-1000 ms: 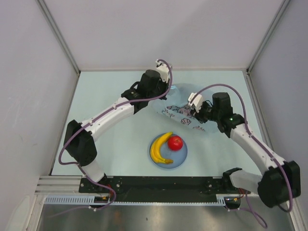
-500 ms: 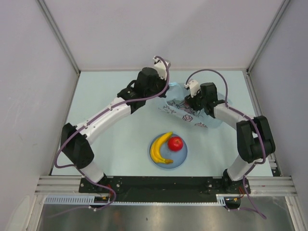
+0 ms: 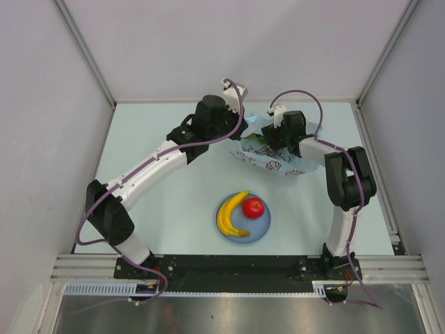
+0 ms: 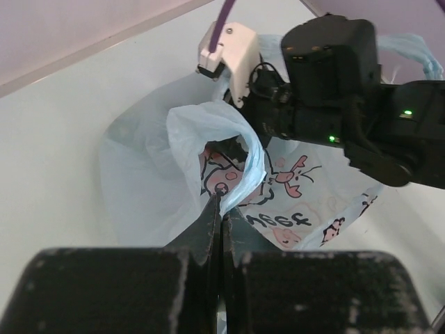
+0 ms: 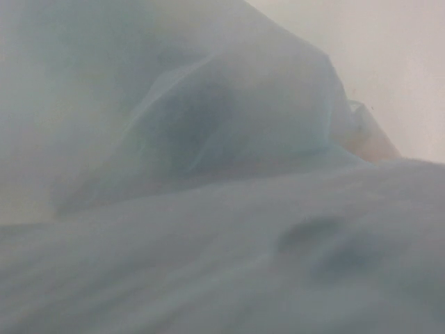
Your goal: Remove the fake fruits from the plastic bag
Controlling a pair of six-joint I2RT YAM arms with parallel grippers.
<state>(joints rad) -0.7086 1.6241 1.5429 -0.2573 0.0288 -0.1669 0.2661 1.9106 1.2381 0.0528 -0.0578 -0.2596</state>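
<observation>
From above, the bag (image 3: 281,165) lay at the far middle of the desk (image 3: 153,139). The left hand (image 3: 238,132) was at its rim. The right hand (image 3: 267,141) reached into the mouth with its fingers hidden, so wide or narrow could not be told. A banana (image 3: 229,214) and a red fruit (image 3: 253,207) lay on the plate (image 3: 263,233), well apart from the bag. Something green showed in the bag's mouth.

In the left wrist view, the left hand was clamped on a fold of the rim, holding the mouth up. The thin film looked likely to slip or tear under a pull, and the mouth would then fall over the right hand.

The right wrist view gave only blurred blue film close to the lens. Working that blind, the hand could pinch film instead of a fruit and drag the bag.

The desk was pale blue and smooth, so the bag might slide. Plain grey walls (image 3: 208,49) closed three sides, the far one near the bag.
</observation>
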